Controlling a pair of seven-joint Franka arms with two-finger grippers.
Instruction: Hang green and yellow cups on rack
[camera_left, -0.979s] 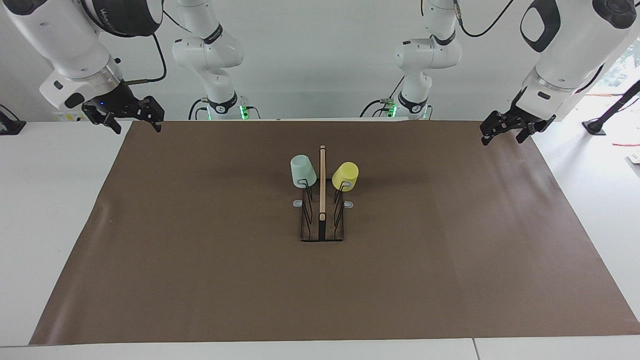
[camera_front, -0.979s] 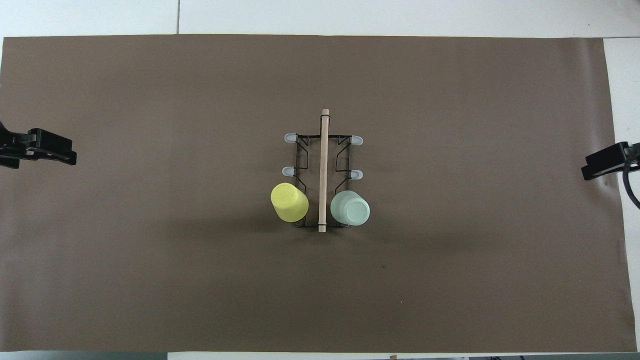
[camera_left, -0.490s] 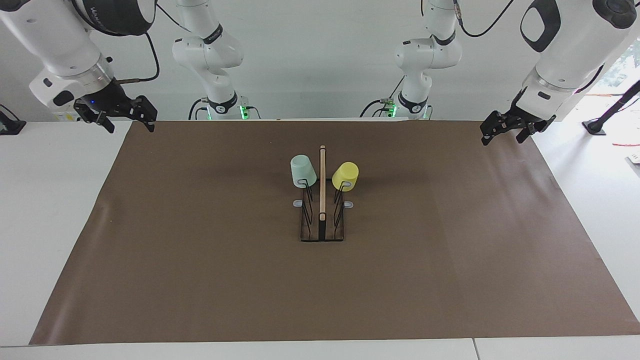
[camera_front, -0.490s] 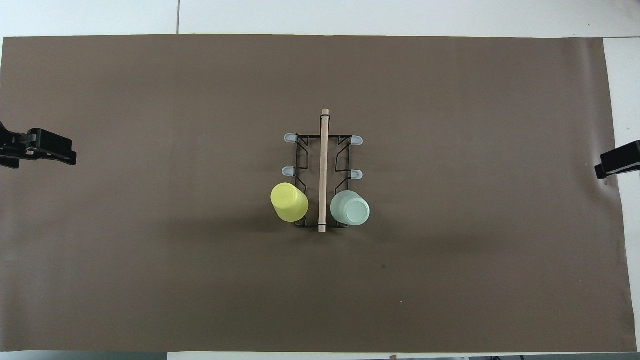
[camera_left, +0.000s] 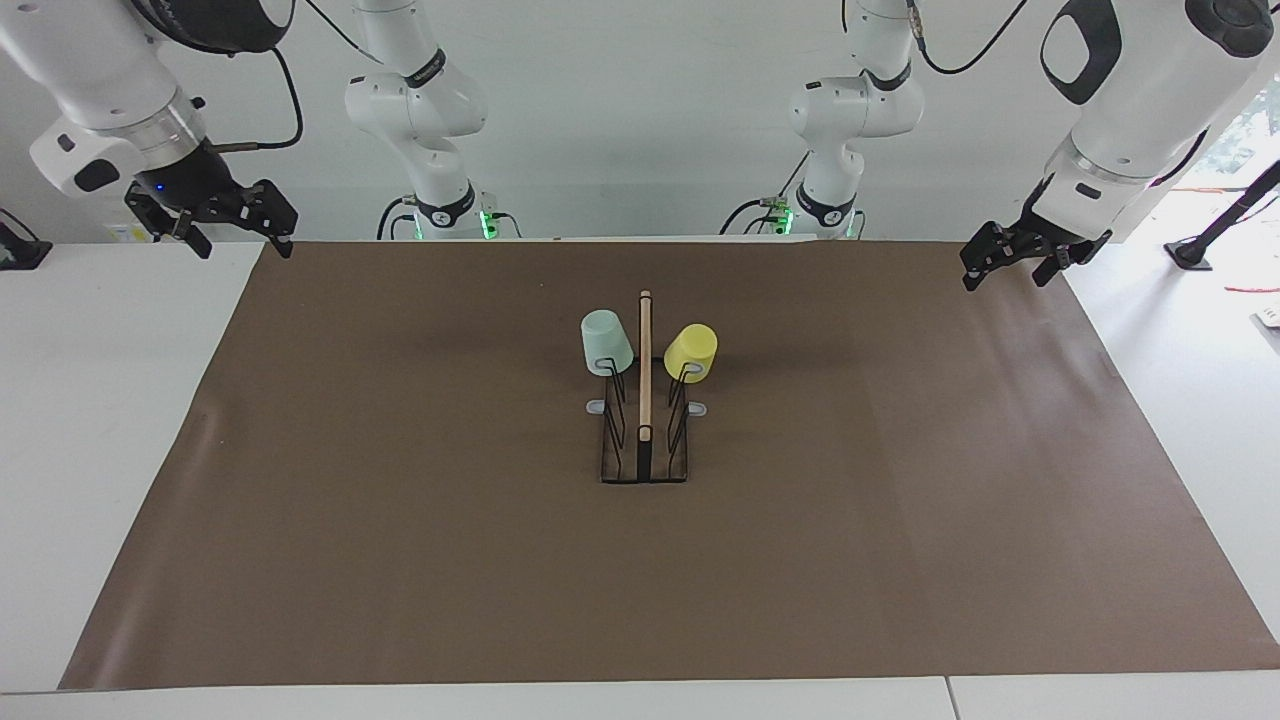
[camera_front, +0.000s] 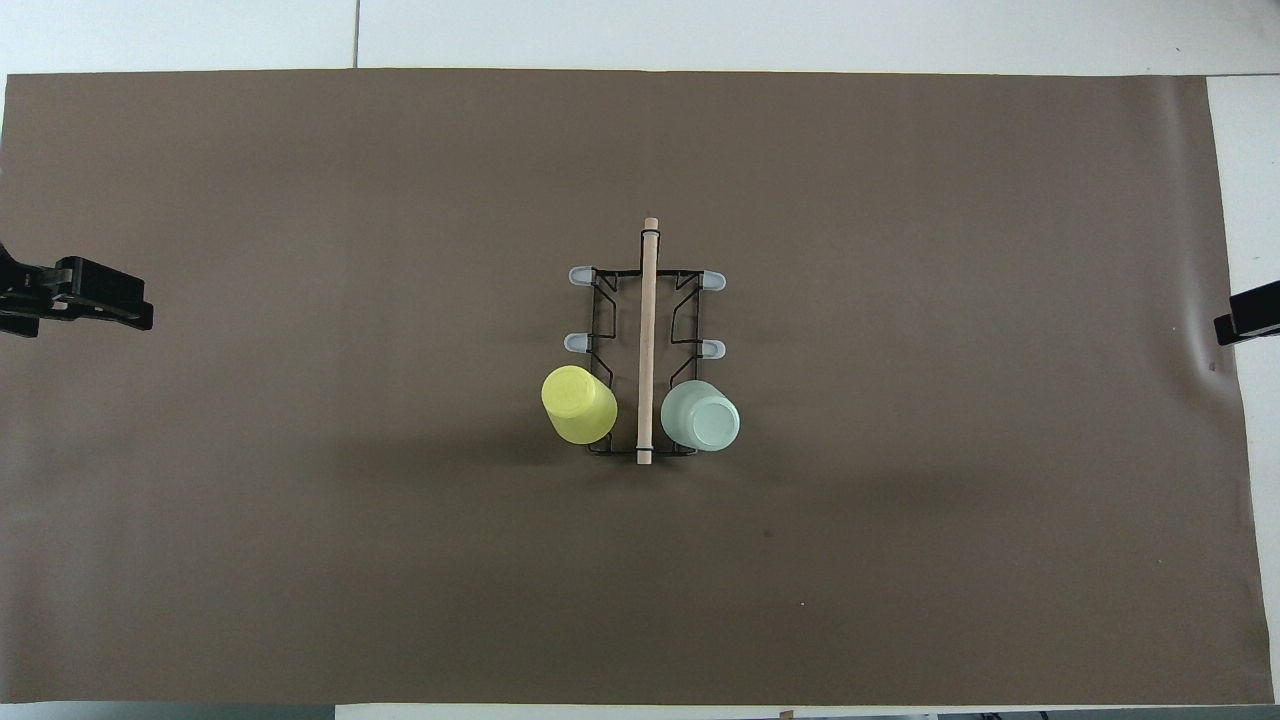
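Mostly bare brown mat (camera_left: 400, 520).

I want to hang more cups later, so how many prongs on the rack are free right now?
4. On the rack, two grey-tipped prongs are free on the yellow cup's side and two on the green cup's side, all farther from the robots than the cups.
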